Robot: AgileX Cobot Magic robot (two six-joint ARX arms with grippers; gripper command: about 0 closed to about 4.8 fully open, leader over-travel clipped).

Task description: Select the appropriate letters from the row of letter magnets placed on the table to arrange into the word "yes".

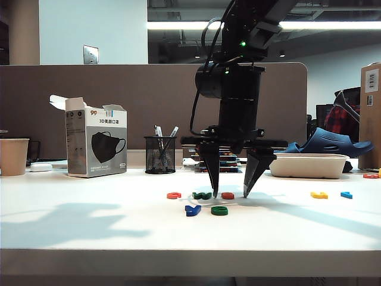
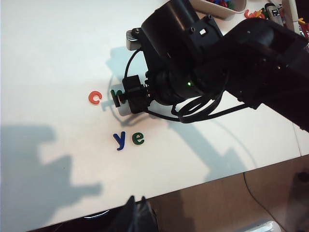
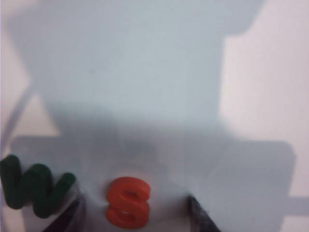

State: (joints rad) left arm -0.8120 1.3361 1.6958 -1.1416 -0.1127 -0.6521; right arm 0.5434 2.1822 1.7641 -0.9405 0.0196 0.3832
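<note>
My right end effector (image 1: 231, 192), jaws wide, straddles the orange-red s (image 3: 127, 201) on the tabletop (image 1: 89, 220); my left end effector is shut on nothing, above the table.

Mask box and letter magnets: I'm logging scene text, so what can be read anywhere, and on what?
"3D" plus blurred characters: mask box.
"y", "e": blue y and green e.
"c": orange c.
"w", "s": green w, orange s, below the right gripper.
Barcode on carton: unreadable.

We see an orange-red "s" (image 3: 128, 202), a dark green "w" (image 3: 35, 192), a dark blue "y" (image 2: 119, 140), a green "e" (image 2: 138, 139), and a white table (image 1: 89, 220).
</note>
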